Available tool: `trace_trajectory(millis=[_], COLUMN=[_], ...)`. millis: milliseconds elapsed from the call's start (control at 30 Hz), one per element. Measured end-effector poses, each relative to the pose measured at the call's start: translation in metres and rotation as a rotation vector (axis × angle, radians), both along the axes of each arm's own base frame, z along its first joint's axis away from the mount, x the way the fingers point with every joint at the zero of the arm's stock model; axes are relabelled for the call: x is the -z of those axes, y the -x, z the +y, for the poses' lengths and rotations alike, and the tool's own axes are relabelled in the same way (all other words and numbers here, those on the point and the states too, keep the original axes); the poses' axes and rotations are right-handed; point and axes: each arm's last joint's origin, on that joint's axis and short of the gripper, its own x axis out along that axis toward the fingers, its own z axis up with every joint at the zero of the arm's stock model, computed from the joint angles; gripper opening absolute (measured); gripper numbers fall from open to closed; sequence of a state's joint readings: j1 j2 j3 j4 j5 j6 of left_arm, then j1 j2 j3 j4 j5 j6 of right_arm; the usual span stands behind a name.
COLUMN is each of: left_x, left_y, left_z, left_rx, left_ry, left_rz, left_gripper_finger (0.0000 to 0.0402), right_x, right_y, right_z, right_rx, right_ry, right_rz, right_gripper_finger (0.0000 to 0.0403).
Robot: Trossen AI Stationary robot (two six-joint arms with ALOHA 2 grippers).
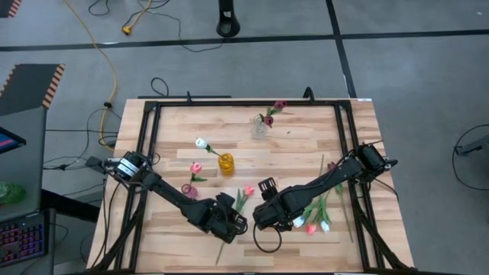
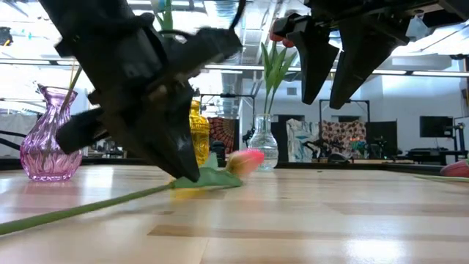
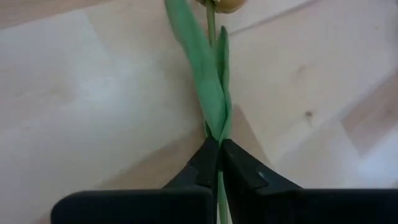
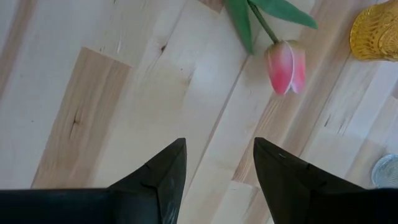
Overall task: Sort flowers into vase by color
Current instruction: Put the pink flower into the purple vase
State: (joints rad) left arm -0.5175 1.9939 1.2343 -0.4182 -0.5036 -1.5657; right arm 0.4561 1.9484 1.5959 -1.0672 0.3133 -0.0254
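A pink tulip (image 1: 248,191) with a long green stem and leaves lies on the wood near the table's front middle; it also shows in the low view (image 2: 245,161). My left gripper (image 1: 233,220) is shut on its stem. My right gripper (image 4: 217,163) is open and empty, held above the table (image 2: 337,66) just right of the tulip's head (image 4: 286,65). A pink vase (image 2: 50,136) holds a pink flower (image 1: 196,166). A yellow vase (image 1: 226,163) holds a white flower (image 1: 201,143). A clear vase (image 1: 260,127) holds dark red flowers (image 1: 273,112). My left gripper pinches the tulip's stem (image 3: 218,140) between its two fingertips, just below where the leaves (image 3: 208,81) spring from it. The fingers (image 2: 179,158) slant down from above and lie along the stem, pointing toward the head. The stem's long free end (image 2: 80,209) lies on the table.
Several more tulips (image 1: 313,221), white and pink, lie in a loose pile at the front right under my right arm. A black frame (image 1: 153,137) runs along the table's edges. Bare wood shows at the front left.
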Motion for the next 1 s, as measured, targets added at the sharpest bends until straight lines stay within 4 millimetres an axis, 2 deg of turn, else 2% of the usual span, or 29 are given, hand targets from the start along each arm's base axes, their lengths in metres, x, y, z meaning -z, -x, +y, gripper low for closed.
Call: trace_trajectory(millis=[300, 433, 667, 1000], left_x=[-0.015, -0.028, -0.054, -0.087], left_y=[0.018, 0.027, 0.045, 0.076], left_z=[-0.025, -0.035, -0.050, -0.069], left_rx=[0.017, 0.035, 0.094, 0.142], left_ry=[-0.032, -0.057, -0.163, -0.383], left_rz=[-0.075, -0.128, -0.238, -0.399], left_gripper_finger=[0.0000, 0.0000, 0.0000, 0.0000], right_x=[-0.002, -0.012, -0.049, -0.110], right_y=[0.001, 0.005, 0.020, 0.054], right_z=[0.000, -0.002, -0.010, -0.027], right_rx=[0.001, 0.001, 0.001, 0.028], right_ry=[0.001, -0.009, -0.055, -0.148], right_rz=[0.002, -0.020, -0.115, -0.292], right_gripper_finger=[0.0214, 0.0214, 0.0214, 0.0214])
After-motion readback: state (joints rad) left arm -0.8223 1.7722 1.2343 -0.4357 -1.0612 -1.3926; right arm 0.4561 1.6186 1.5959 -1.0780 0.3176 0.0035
